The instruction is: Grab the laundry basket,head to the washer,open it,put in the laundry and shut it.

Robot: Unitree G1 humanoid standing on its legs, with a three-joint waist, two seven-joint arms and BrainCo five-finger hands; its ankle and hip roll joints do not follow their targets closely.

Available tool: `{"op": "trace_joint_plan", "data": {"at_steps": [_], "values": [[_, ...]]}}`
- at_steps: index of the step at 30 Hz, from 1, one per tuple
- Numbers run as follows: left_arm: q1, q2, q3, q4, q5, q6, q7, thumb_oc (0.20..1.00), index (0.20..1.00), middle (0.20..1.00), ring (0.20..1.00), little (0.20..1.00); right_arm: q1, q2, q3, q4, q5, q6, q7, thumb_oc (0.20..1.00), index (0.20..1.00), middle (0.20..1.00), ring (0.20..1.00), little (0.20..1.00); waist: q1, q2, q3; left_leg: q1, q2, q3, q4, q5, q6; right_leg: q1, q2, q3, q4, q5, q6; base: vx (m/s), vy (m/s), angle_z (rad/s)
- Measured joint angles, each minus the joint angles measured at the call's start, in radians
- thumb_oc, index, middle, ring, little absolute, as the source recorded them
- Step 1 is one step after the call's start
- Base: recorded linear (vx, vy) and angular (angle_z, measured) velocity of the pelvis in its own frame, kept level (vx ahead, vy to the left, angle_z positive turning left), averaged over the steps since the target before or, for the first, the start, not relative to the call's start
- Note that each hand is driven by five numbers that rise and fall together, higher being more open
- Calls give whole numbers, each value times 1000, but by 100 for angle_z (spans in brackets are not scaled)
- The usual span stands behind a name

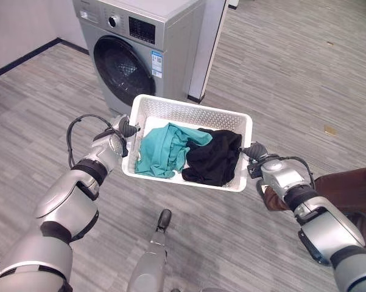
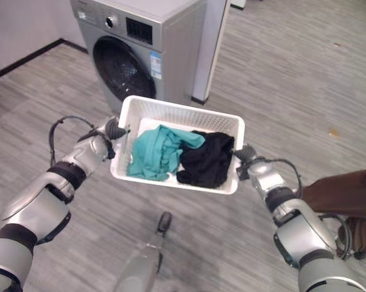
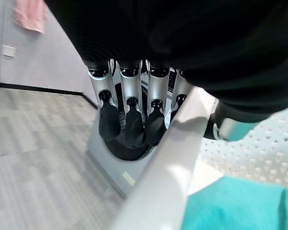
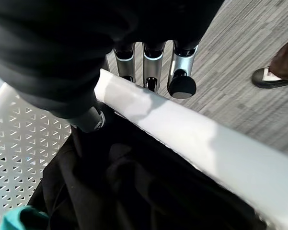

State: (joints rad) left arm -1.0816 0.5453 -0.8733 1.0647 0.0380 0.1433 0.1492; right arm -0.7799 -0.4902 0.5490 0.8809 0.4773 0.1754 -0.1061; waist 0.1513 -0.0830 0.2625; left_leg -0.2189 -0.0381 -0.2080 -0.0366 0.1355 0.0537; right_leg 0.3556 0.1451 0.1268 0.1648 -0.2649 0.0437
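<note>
before the washer [image 1: 137, 45], both robot hands [image 1: 126, 129] [image 1: 256, 152] gripping laundry basket [image 1: 189, 113] rims, right wrist view shows shoe [image 4: 273, 76]

I saw the white perforated laundry basket [image 1: 228, 119] held clear of the floor, roughly level, with a teal garment [image 1: 163, 151] crumpled in its left half and a black garment [image 1: 214, 157] touching it on the right. The grey front-loading washer [image 1: 140, 42] stood just beyond, its round door [image 1: 123, 68] closed.

Grey wood-grain floor [image 1: 280, 67], pale wall [image 1: 24, 24] with black skirting [image 1: 24, 59].
</note>
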Motion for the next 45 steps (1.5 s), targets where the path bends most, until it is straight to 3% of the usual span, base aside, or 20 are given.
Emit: {"op": "trace_joint_plan", "data": {"at_steps": [1, 4, 5, 8, 10, 11, 12, 13, 15, 16, 17, 19, 20, 21, 22, 23, 24, 30, 34, 45], "values": [[9, 6, 5, -7, 0, 0, -1, 200, 200, 200, 200, 200, 22, 0, -25, -19, -3, -2, -4, 200, 200, 200, 200, 200, 4, 2, -1, 10, -27, 61, 85, 2, 0, 14, -36, -4, 71, 17, -4, 447, 178, -48], [-11, 9, 8, -18, 3, -2, 2, 200, 200, 200, 200, 200, 46, 4, -30, -50, -2, -2, -3, 200, 200, 200, 200, 200, -5, -8, -16, 33, -56, 86, 158, 20, 7, 16, -71, -29, 159, 63, 15, 357, 200, -41], [-15, 29, 9, -19, 4, 0, 9, 200, 200, 200, 200, 200, 53, 18, -53, -80, -14, -2, -3, 200, 200, 200, 200, 200, -3, -14, -20, 69, -59, 110, 153, 7, 12, -96, -102, -43, 387, 96, 57, 277, 199, -53], [-21, 32, 7, -20, 4, 0, 16, 200, 200, 200, 200, 200, 57, 26, -67, -88, -24, -2, -7, 200, 200, 200, 200, 200, -28, -11, -20, 131, -79, 115, 150, -52, 55, -249, -149, -90, 646, 122, 86, 201, 132, -21], [-21, 26, 3, -20, 5, 1, 18, 200, 200, 200, 200, 200, 67, 27, -66, -84, -24, -2, -7, 200, 200, 200, 200, 200, -54, -7, -19, 194, -92, 108, 151, -70, 50, -335, -192, -119, 775, 110, 71, 212, 75, 11], [-26, 29, 2, -20, 4, 1, 21, 200, 200, 200, 200, 200, 67, 27, -68, -88, -25, -2, -7, 200, 200, 200, 200, 200, -53, -5, -18, 226, -92, 99, 149, -99, 53, -369, -213, -122, 764, 101, 65, 196, 19, -8], [-28, 33, 8, -19, 4, 1, 25, 200, 200, 200, 200, 200, 65, 27, -72, -99, -25, -3, -7, 200, 200, 200, 200, 200, -51, 3, -19, 252, -93, 103, 125, -115, 46, -419, -283, -194, 731, 63, 43, 138, -88, -11], [-30, 33, 7, -17, 4, 1, 25, 200, 200, 200, 200, 200, 64, 21, -65, -101, -25, -5, -8, 200, 200, 200, 200, 200, -61, 18, -23, 259, -90, 105, 121, -102, 55, -425, -313, -249, 619, 55, 32, 95, -160, 8], [-38, 23, 6, -17, 4, 1, 32, 200, 200, 200, 200, 200, 62, 12, -60, -101, -22, -5, -10, 200, 200, 200, 200, 200, -59, 45, -39, 269, -83, 110, 118, -129, 22, -461, -359, -287, 281, 82, 47, 112, -167, 12], [-38, 19, 2, -17, 4, 1, 31, 200, 200, 200, 200, 200, 62, 6, -57, -97, -20, -6, -10, 200, 200, 200, 200, 200, -54, 63, -52, 270, -78, 108, 108, -129, 23, -438, -374, -341, 14, 147, 59, 104, -94, 7], [-37, 14, 2, -14, 5, 1, 31, 200, 200, 200, 200, 200, 68, 10, -57, -91, -19, -7, -10, 200, 200, 200, 200, 200, -59, 70, -53, 291, -84, 100, 102, -129, 24, -442, -375, -323, -163, 280, 79, 98, -119, 31], [-29, -3, -3, -12, 10, 1, 30, 200, 200, 200, 200, 200, 90, 8, -60, -80, -13, -6, -10, 200, 200, 200, 200, 200, -71, 71, -55, 338, -73, 96, 95, -144, -1, -437, -319, -299, -127, 350, 55, 103, -131, 61], [-27, -9, -2, -12, 11, 1, 32, 200, 200, 200, 200, 200, 89, 8, -62, -79, 1, -6, -12, 200, 200, 200, 200, 200, -67, 84, -72, 355, -36, 115, 99, -174, -53, -419, -191, -327, -111, 372, 13, 99, -164, 67], [-12, 0, 22, -29, 14, -2, 35, 200, 200, 200, 200, 200, 89, 26, -70, -69, 3, -7, -16, 200, 200, 200, 200, 200, -48, -21, -85, 244, -139, 121, 298, -177, -66, -388, -240, -328, -138, 552, -177, 52, -149, 73], [9, -7, 43, -43, 17, -7, 49, 200, 200, 200, 200, 200, 93, 23, -92, -50, 9, -15, -15, 200, 200, 200, 200, 200, -51, -57, -109, 163, -145, 98, 381, -234, 23, -361, -284, -304, -199, 498, -175, 30, -140, 69], [17, -44, 48, -68, 20, -9, 64, 200, 200, 200, 200, 200, 74, -18, -106, -34, 10, -23, -20, 200, 200, 200, 200, 200, -37, -37, -130, 133, 18, 79, 179, -173, -82, -359, -255, -283, -251, 462, -28, 7, -79, 38], [49, -42, 62, -63, 18, -5, 68, 200, 200, 200, 200, 200, 72, -8, -96, -35, 11, -28, -25, 200, 200, 200, 200, 200, -20, -44, -130, 171, 9, 95, 123, -134, -78, -364, -268, -278, -251, 464, 9, 23, -65, -1], [105, -46, 66, -47, 18, -1, 64, 200, 200, 200, 200, 200, 123, 9, -87, -48, 20, -29, -19, 200, 200, 200, 200, 200, -29, -28, -127, 246, 25, 101, 81, -138, -75, -305, -276, -274, -251, 401, 33, 5, -47, -4], [106, -60, 74, -48, 19, -2, 65, 200, 200, 200, 200, 200, 150, 7, -87, -50, 21, -29, -20, 200, 200, 200, 200, 200, -59, 1, -132, 262, 52, 88, 48, -130, -89, -305, -243, -274, -251, 402, 32, 5, -24, -4], [106, -80, 77, -56, 19, -2, 65, 200, 200, 200, 200, 200, 158, -16, -108, -51, 21, -29, -23, 200, 200, 200, 200, 200, -86, 3, -133, 290, 83, 100, 13, -118, -107, -301, -214, -270, -252, 395, 7, 0, -10, -4]]}}
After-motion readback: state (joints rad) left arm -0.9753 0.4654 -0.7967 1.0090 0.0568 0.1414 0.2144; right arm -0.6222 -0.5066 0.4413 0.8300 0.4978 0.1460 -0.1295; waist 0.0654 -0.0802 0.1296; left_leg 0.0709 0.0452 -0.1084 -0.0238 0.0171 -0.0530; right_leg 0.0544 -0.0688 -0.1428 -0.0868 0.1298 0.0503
